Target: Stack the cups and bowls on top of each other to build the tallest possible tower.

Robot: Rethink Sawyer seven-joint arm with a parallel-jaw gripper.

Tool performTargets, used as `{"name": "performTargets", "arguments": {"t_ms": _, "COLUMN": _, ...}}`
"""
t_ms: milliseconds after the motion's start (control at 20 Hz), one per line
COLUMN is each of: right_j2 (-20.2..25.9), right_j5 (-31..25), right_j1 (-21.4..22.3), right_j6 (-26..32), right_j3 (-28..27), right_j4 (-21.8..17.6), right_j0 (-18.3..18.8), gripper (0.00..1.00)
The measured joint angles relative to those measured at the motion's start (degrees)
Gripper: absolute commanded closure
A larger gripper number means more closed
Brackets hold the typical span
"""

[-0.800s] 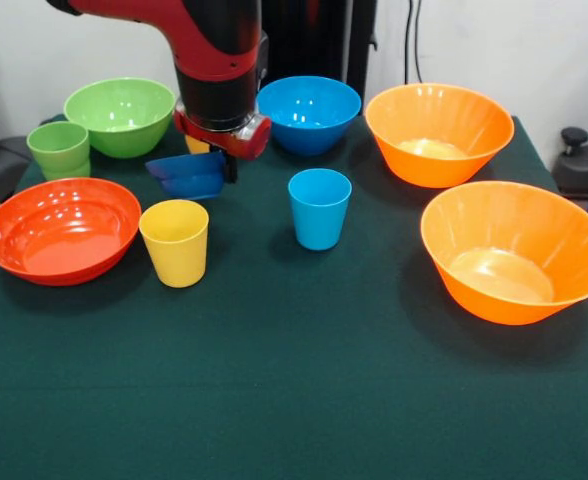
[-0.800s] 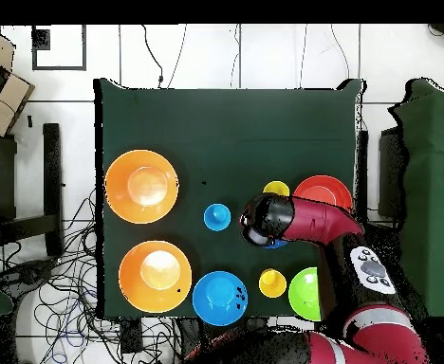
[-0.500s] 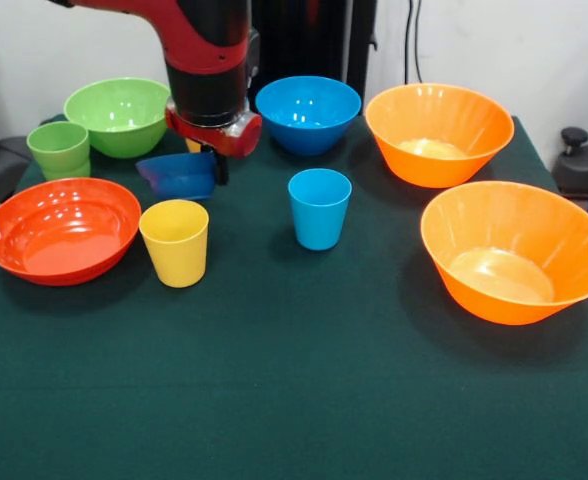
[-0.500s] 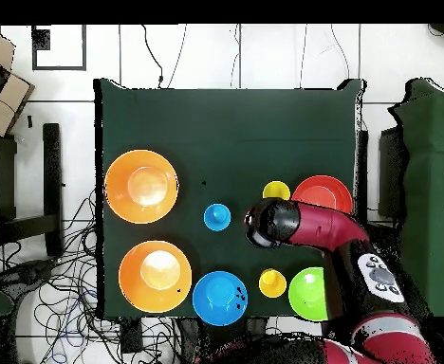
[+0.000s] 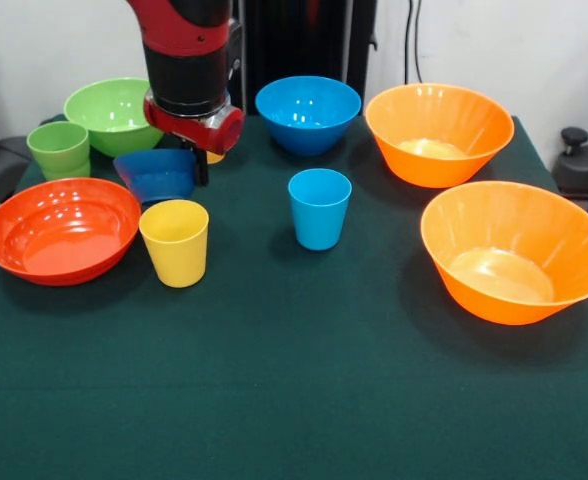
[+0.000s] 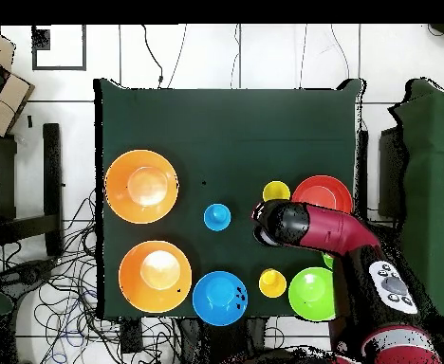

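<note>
From the front, we see our gripper (image 5: pixel 196 160) holding the dark blue bowl (image 5: pixel 156 174) by its rim. The fingers are closed on that rim, with the bowl hanging a bit tilted, up off the table (image 5: pixel 304 380). It hangs just beside the red bowl (image 5: pixel 61 230), behind the yellow cup (image 5: pixel 175 242). The blue cup (image 5: pixel 319 208) stands well apart in the middle. The green cup (image 5: pixel 59 149) and green bowl (image 5: pixel 120 115) sit at the back, with the light blue bowl (image 5: pixel 308 113) and two orange bowls (image 5: pixel 439 133) further along.

We think the step now is to carry the blue bowl over the red bowl and set it down inside. To do that well we should go slowly, get the little bowl right over the middle of the red one, bring it low, and only then let go. If we drop it from high up it may bounce or slide. We must also not bump the yellow cup.

From above, our arm (image 6: pixel 330 232) covers the dark blue bowl, so we cannot see it there. The arm's end sits beside the red bowl (image 6: pixel 332 189). Nothing is stacked yet.
</note>
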State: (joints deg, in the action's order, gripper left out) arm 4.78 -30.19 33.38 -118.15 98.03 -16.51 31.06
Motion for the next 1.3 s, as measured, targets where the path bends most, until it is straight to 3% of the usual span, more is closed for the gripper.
{"name": "performTargets", "arguments": {"t_ms": 550, "right_j2": 0.00, "right_j5": -0.39, "right_j1": 0.98, "right_j6": 0.00, "right_j3": -0.27, "right_j4": 0.02, "right_j0": -0.37, "gripper": 1.00}}
{"name": "performTargets", "arguments": {"t_ms": 1300, "right_j2": 0.07, "right_j5": -7.07, "right_j1": 2.15, "right_j6": 0.00, "right_j3": -5.74, "right_j4": 0.80, "right_j0": -1.33, "gripper": 1.00}}
